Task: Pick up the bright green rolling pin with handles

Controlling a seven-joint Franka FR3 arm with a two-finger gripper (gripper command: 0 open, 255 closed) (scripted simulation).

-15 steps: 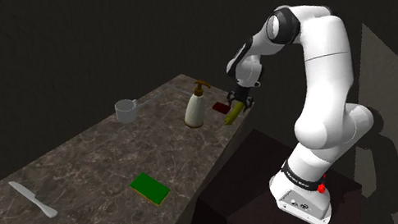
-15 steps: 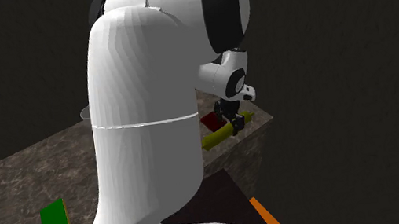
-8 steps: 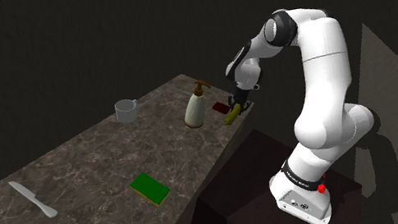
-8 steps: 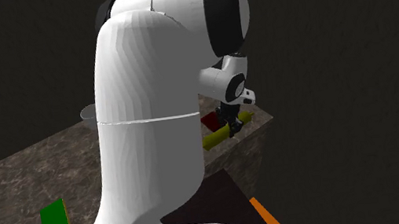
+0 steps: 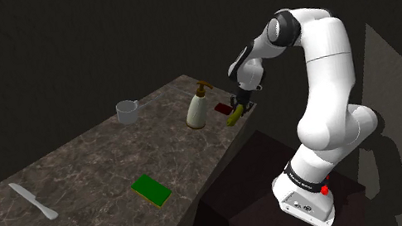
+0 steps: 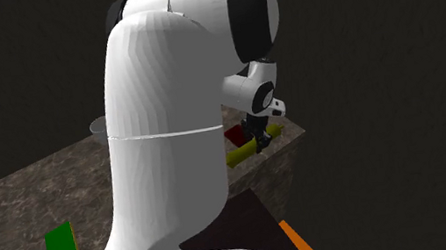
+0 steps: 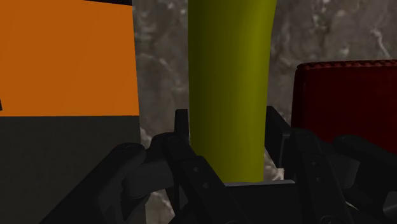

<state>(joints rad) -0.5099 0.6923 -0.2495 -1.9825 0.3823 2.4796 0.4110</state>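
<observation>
- Jaws: closed against both flanks of the rolling pin (image 7: 227, 89), one finger on each side, gripping it partway along its length.
- Rolling pin: a smooth cylinder, yellow-green to olive rather than bright green. It lies at the far end of the desk (image 5: 90, 164), close to the edge nearest the arm. The pictures do not show whether it is off the surface.
- Just beside the pin, on the desk: a dark red ribbed block (image 7: 347, 95).
- On the pin's other side, in the wrist view: a flat orange panel (image 7: 67, 57) above a dark grey area, lower than the desk edge.
- Desk: a long top of dark marbled stone with pale veining.
- Containers: a cream pump bottle (image 5: 198, 110) with a brown pump head stands upright near the red block. A grey cup with a side handle (image 5: 128, 111) stands further along; its contents cannot be told.
- Further items: a flat green sponge (image 5: 152, 190) at the near edge and a pale knife (image 5: 34, 201), well apart.
- Room: dim, with plain dark walls. The arm's stand (image 5: 274, 205) is a dark box.
</observation>
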